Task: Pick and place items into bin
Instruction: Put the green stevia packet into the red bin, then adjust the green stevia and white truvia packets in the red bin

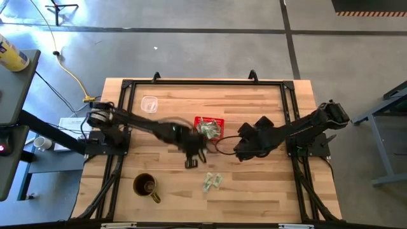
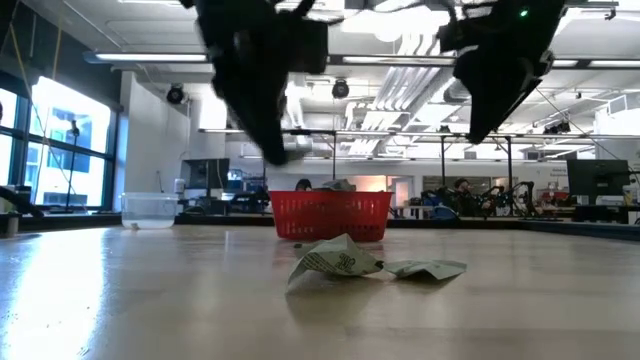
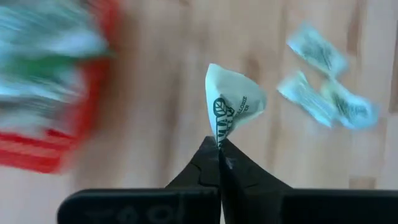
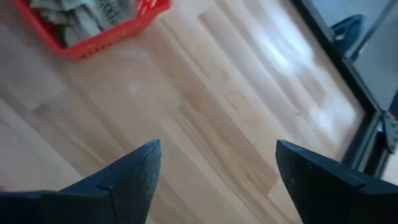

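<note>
Your left gripper (image 3: 219, 144) is pinched closed on one packet (image 3: 233, 106), lifted above the table (image 1: 254, 191) just beside the red basket (image 1: 210, 121), while your right gripper (image 4: 217, 165) hangs wide and empty on the basket's other side.

Grey concrete floor (image 1: 210, 51) surrounds the table; windows (image 2: 55, 150) and ceiling lights (image 2: 150, 58) behind.

Robotics lab/workshop, exposed ceiling ducts (image 2: 400, 85), concrete floor (image 1: 191, 51), workbenches w/ monitors (image 2: 597, 180)
</note>
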Action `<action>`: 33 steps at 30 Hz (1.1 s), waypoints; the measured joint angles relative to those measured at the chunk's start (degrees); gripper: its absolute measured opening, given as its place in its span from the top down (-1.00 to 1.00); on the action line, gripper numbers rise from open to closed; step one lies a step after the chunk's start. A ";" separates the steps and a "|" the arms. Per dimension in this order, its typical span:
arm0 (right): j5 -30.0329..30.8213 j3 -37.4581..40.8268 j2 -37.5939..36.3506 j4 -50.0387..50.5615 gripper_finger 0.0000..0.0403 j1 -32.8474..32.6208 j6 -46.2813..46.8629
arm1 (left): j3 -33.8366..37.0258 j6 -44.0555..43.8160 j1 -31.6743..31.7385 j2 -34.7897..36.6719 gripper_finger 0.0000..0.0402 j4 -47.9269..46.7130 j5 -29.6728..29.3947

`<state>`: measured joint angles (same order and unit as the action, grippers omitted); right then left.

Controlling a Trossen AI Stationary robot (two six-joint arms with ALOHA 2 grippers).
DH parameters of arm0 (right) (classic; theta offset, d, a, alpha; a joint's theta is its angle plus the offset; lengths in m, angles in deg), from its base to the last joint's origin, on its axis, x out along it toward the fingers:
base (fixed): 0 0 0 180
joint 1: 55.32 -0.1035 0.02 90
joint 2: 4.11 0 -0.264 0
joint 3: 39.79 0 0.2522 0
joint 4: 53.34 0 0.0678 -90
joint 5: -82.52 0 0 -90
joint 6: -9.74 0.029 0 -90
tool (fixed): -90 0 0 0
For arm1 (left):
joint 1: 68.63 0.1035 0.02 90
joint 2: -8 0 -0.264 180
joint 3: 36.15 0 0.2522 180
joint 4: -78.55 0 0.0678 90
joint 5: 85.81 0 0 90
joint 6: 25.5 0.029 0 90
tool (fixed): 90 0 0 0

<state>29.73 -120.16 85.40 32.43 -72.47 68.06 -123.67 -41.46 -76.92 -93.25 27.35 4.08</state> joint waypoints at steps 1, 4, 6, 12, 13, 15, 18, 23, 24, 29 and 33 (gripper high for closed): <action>0.90 0.00 -0.20 1.17 -0.50 -0.56 1.80 | 0.02 0.40 1.59 1.52 0.88 0.06 -0.31; 1.48 0.00 -0.41 3.32 -0.44 -2.22 4.65 | 0.19 2.36 6.48 4.87 0.87 1.25 -1.48; 0.98 0.02 -0.39 3.59 -0.39 -3.27 4.78 | -0.24 4.54 9.69 5.70 0.85 4.10 -0.85; 0.28 0.02 -0.38 0.69 -0.30 -3.87 4.86 | 0.05 8.06 17.24 2.33 0.81 7.70 0.07; -0.05 0.02 -0.36 -0.33 -0.30 -3.68 4.80 | 0.09 8.10 18.03 2.25 0.77 7.57 0.56; -0.12 0.02 -0.35 -2.97 -0.30 -3.41 4.53 | -0.10 8.15 18.58 1.80 0.62 10.06 0.82; -0.28 0.02 -0.30 -7.59 -0.29 -3.39 1.07 | -0.02 7.82 18.39 1.66 0.33 10.51 -0.60; -4.83 0.02 -0.30 -13.20 -0.29 -3.37 -7.87 | -0.07 7.34 18.44 1.66 -0.10 8.81 -0.82; -6.21 0.02 -0.30 -13.57 -0.29 -3.38 -9.59 | -0.06 6.35 18.45 1.94 -0.16 7.24 -0.78; -8.59 0.02 -0.28 -15.84 -0.29 -2.42 -14.51 | -0.04 3.62 17.06 4.31 -0.30 -2.93 1.26; -8.83 0.03 -0.28 -24.51 -0.29 3.47 -16.26 | 0.64 2.38 13.70 8.42 -0.20 -11.04 -3.96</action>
<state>20.91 -120.12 85.12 7.91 -69.00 51.80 -123.03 -39.08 -63.22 -84.83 16.32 0.12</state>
